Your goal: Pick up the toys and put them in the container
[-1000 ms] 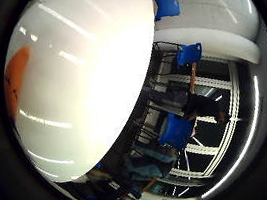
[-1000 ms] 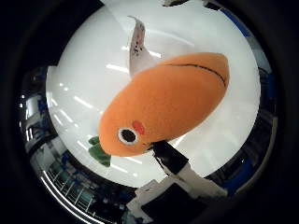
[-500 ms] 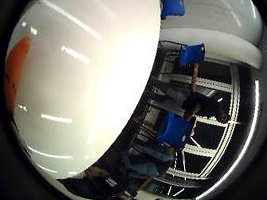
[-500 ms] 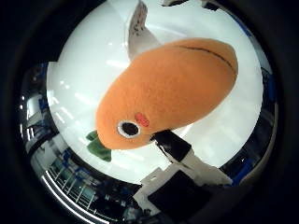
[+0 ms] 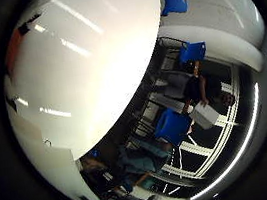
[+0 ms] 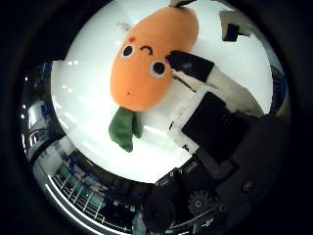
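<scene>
An orange plush toy (image 6: 146,63) with a stitched face and a green leaf (image 6: 124,127) lies on the white table (image 6: 93,142), close under the palm. My hand (image 6: 215,127) reaches in beside it, its black thumb tip (image 6: 188,63) resting against the toy's side near one eye. Another of its fingers (image 6: 230,27) stands a little apart from the toy. The toy still rests on the table. In the little finger side view only a thin orange sliver (image 5: 12,44) of it shows at the table's far side. No container is in view.
The white table (image 5: 92,60) ends in a curved edge. Past it are blue chairs (image 5: 170,125) and metal frames in the room.
The toy has turned under the palm, so its face now shows. The thumb has swung in against the toy's side. The orange sliver in the little finger side view has shrunk.
</scene>
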You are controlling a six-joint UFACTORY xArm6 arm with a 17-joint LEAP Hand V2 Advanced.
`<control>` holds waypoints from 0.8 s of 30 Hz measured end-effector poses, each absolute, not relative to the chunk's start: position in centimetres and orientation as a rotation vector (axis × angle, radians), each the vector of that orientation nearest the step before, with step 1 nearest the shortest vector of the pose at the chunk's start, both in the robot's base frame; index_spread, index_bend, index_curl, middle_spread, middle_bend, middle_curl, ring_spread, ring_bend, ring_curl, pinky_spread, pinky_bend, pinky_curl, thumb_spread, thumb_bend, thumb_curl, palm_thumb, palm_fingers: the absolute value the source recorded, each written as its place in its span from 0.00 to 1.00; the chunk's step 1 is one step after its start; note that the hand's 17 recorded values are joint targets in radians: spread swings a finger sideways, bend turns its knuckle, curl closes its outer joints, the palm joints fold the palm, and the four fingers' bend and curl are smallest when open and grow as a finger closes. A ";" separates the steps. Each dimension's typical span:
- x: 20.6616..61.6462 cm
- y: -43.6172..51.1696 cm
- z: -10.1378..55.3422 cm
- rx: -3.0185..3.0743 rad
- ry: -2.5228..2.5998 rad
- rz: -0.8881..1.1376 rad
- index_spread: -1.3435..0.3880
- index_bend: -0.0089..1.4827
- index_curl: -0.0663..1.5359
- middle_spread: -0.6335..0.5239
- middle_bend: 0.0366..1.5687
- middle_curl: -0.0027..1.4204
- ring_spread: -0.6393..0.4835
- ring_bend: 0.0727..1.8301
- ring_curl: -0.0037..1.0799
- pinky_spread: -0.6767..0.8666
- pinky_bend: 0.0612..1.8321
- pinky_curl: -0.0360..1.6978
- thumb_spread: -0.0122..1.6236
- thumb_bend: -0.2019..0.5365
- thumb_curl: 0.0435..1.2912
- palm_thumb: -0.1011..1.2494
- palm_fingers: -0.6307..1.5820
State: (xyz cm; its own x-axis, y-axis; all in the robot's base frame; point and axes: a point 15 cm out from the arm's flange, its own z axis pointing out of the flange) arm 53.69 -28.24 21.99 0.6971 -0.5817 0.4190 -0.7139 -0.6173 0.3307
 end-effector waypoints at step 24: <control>51.2 -25.6 24.9 2.474 -0.876 0.415 0.51 0.13 0.26 0.48 0.13 0.26 0.58 0.24 0.24 0.61 0.38 0.12 0.62 0.24 0.31 0.67 0.32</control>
State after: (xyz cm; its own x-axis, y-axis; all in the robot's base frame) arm 51.20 -25.62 24.90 0.7492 -0.5058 0.4276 -0.6513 -0.6800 0.3369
